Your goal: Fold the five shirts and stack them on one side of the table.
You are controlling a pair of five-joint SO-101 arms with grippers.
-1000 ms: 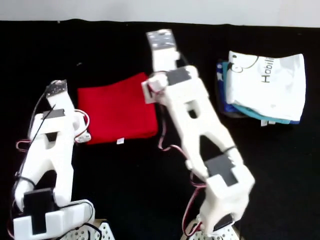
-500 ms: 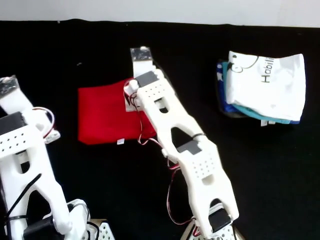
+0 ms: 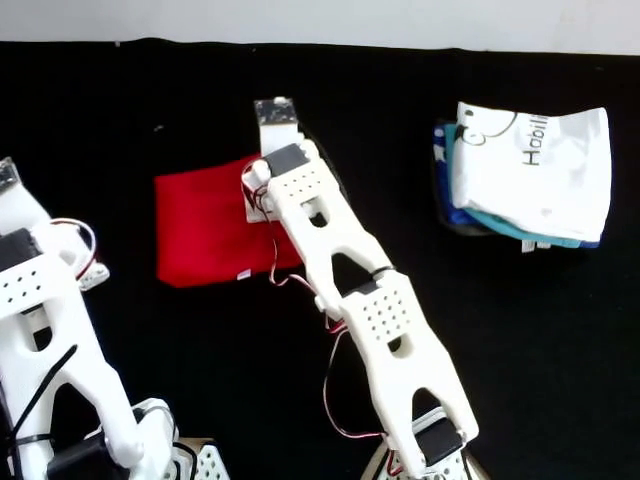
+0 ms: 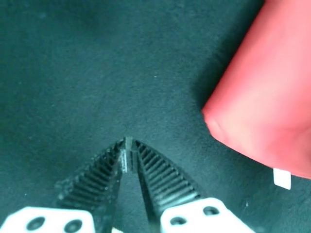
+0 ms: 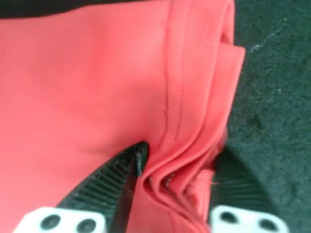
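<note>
Okay, so the folded red fabric shirt [image 3: 205,225] is lying flat on the black cloth-covered table [image 3: 150,90], a bit left of the middle in the high view. A small white tag [image 3: 241,275] pokes out along its near edge. Well apart from it, over on the right side of the table, sits the stack of folded shirts [image 3: 530,175]. It's got a white one with dark print on top, with teal and blue edges peeking out underneath. Can't tell how many are in that pile.

The right arm [image 3: 340,250] stretches diagonally from the near edge of the table up to the red shirt's right-hand side. In its wrist view the right gripper [image 5: 181,162] is closing around that edge of the shirt [image 5: 87,87]. One black ridged finger [image 5: 127,174] presses on the top of the fabric and the other sits on the outer side, next to the table cloth [image 5: 272,73]. Several folded layers are bunched up between them. The hem stitching runs right past the finger.

The left arm [image 3: 50,300] is over at the left edge of the table, off the shirt. Its wrist view shows the left gripper [image 4: 128,145] pinched closed, tips touching, nothing in it, over the black cloth [image 4: 73,73]. It's above the cloth, not touching it. The rounded corner of the red shirt [image 4: 272,97] is near it but not touching, and the white tag [image 4: 282,178] shows there too.
</note>
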